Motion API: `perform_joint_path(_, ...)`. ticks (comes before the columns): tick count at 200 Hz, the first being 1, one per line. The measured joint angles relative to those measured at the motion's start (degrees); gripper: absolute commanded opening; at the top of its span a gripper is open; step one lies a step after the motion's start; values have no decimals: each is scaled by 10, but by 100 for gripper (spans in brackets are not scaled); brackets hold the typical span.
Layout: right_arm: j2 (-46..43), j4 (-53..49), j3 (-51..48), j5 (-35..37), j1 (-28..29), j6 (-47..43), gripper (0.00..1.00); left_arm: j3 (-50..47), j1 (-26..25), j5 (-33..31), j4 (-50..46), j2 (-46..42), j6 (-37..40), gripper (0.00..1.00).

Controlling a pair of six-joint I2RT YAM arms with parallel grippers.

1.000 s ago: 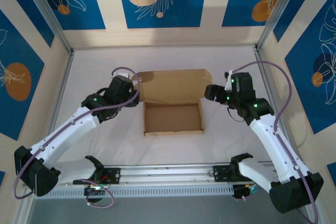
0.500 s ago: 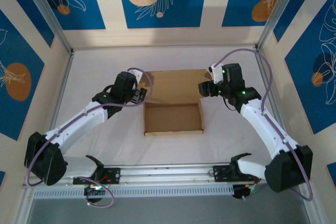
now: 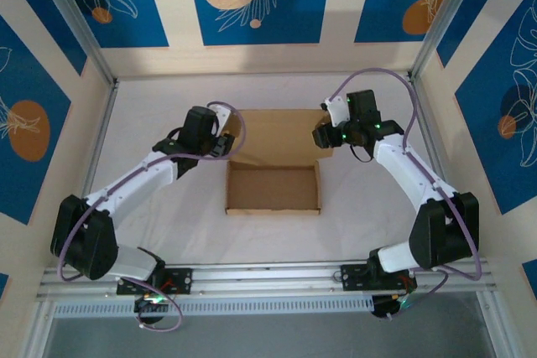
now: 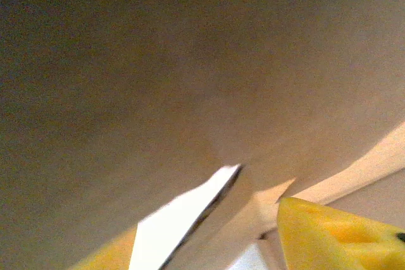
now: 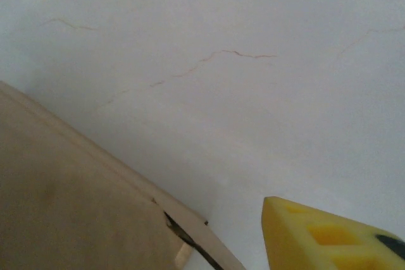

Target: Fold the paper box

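The paper box (image 3: 273, 189) is a brown cardboard tray in the middle of the white table, with its lid flap (image 3: 281, 130) raised at the far side. My left gripper (image 3: 225, 145) is at the lid's left edge. In the left wrist view a cardboard flap (image 4: 228, 219) runs between the two yellow fingers (image 4: 335, 235), with white table showing beside it, and the jaws are apart. My right gripper (image 3: 321, 135) is at the lid's right edge. One yellow finger (image 5: 316, 235) stands clear of the cardboard edge (image 5: 190, 226), and the other is hidden by the cardboard.
White cloth (image 3: 151, 106) covers the table around the box. Metal frame posts (image 3: 96, 60) and patterned blue walls enclose it on three sides. A rail with the arm bases (image 3: 268, 278) runs along the near edge.
Both arms swung farther back and inward, bringing the grippers from beside the box to the lid's two side edges. Both pairs of jaws have narrowed. The box slid slightly left.
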Motion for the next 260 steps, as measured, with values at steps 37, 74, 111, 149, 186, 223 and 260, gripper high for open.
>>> perform_joint_path(37,-1,-6,0,45,33,29,21,11,1,3,-9,0,-33,32)
perform_joint_path(74,-25,0,-19,89,57,97,18,10,1,4,-8,-1,-73,25)
perform_joint_path(111,-48,4,-31,112,81,195,19,-21,1,3,13,-20,-121,17)
perform_joint_path(149,-94,47,-71,150,115,286,20,-83,0,3,76,-61,-171,11)
perform_joint_path(186,-151,139,-146,183,133,357,21,-136,-6,-8,156,-104,-203,14)
perform_joint_path(223,-147,235,-187,211,134,370,22,-143,-6,-18,216,-101,-208,14)
perform_joint_path(260,-112,283,-200,216,133,380,27,-167,-6,-33,261,-86,-208,13)
